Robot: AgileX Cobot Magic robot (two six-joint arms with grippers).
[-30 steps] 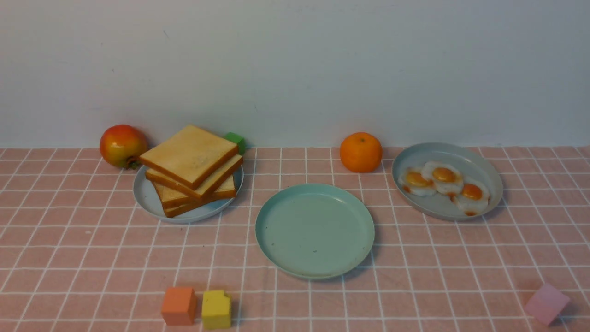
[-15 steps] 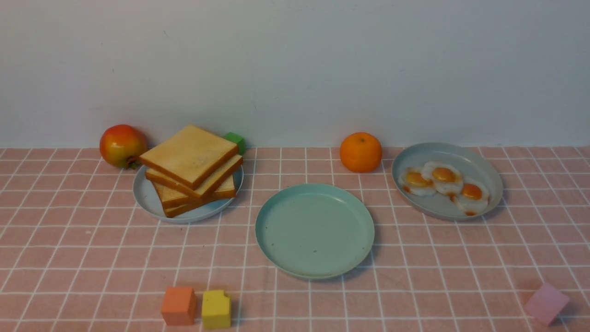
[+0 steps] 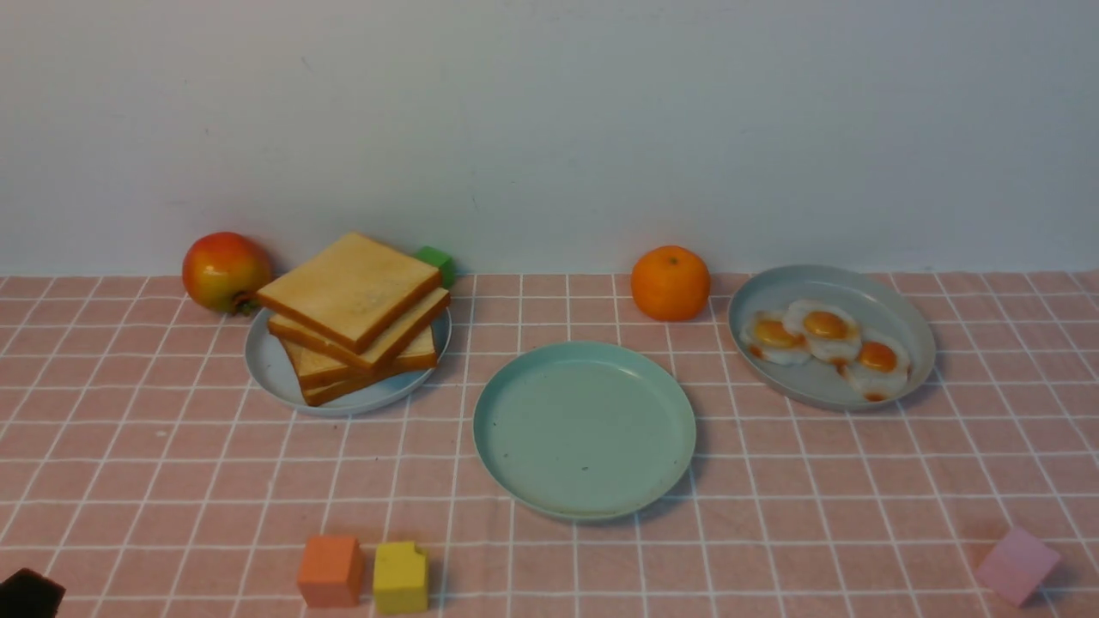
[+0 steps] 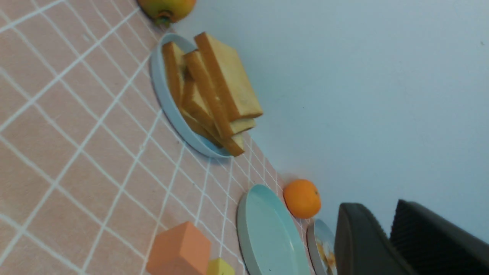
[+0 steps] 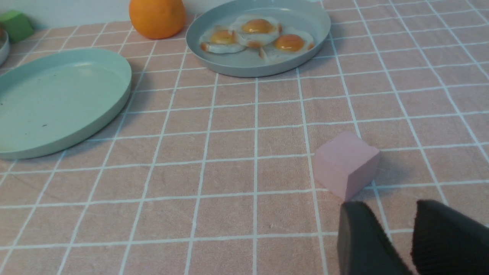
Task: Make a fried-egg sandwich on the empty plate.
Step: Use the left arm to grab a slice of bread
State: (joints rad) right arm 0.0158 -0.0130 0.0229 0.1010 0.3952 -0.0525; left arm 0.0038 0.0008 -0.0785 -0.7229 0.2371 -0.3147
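Left gripper [image 4: 384, 217] held nothing, fingers [image 4: 363, 244] close; whether they met, I could not tell. Toast [image 3: 348, 287] sat stacked on the blue plate [image 3: 266, 369]. The mint plate [image 3: 584, 429] lay bare at centre. Three eggs [image 3: 824, 326] lay on the grey plate [image 3: 901, 326]. Right gripper [image 5: 395, 217] stood open, empty.

Table under pink tablecloth [image 3: 773, 481], white grid, flat, runs back to wall. Directly on cloth:
- back left: pomegranate [image 3: 225, 270], touching or just beside pale blue plate [image 3: 266, 369]; green cube [image 3: 438, 260] just behind plate.
- centre: mint-green plate [image 3: 584, 429].
- back, right of centre: orange [image 3: 670, 282], then grey plate [image 3: 893, 300].
- front left: orange cube [image 3: 330, 571], notched yellow block [image 3: 400, 577], just beside each other.
- front right: pink cube [image 3: 1017, 564].
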